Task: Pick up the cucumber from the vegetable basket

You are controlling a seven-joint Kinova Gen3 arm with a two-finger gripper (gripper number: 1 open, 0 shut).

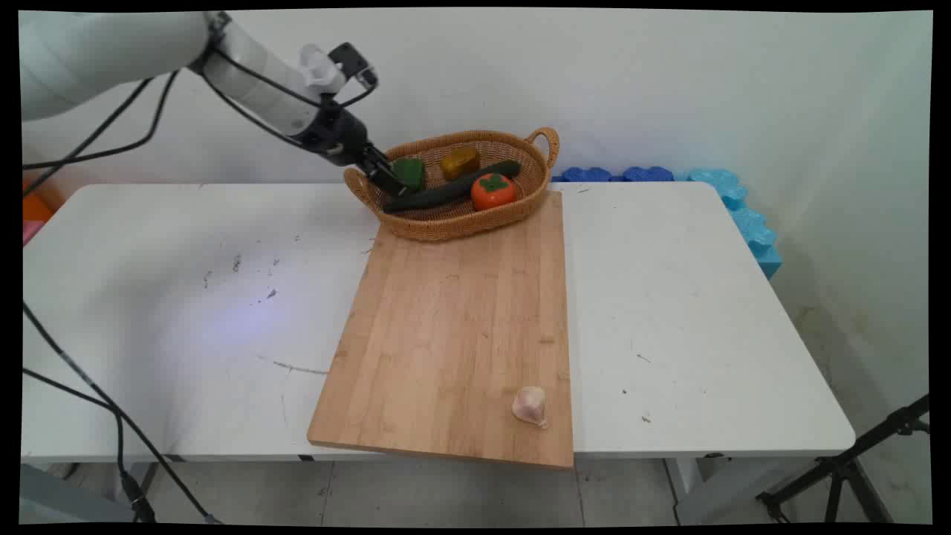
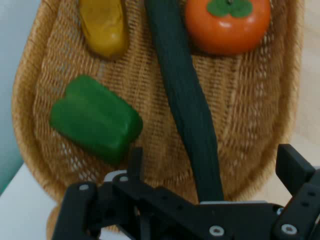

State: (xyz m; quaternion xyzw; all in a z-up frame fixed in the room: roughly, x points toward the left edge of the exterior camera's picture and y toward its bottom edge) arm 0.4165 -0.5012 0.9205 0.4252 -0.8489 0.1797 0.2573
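A woven basket (image 1: 461,223) stands at the far end of a wooden cutting board (image 1: 453,334). It holds a long dark green cucumber (image 1: 453,192), a green pepper (image 1: 410,172), a yellow pepper (image 1: 459,161) and an orange persimmon (image 1: 494,191). My gripper (image 1: 388,178) hangs over the basket's left end, open. In the hand view the gripper (image 2: 212,157) straddles the near end of the cucumber (image 2: 185,90) without closing on it. The green pepper (image 2: 95,117) lies just beyond one finger (image 2: 135,162). Further off lie the yellow pepper (image 2: 104,25) and the persimmon (image 2: 227,27).
A garlic bulb (image 1: 530,406) lies on the board's near right corner. Blue foam blocks (image 1: 735,200) line the table's far right edge. Black cables hang at the left, and a tripod leg (image 1: 854,461) stands on the floor at the lower right.
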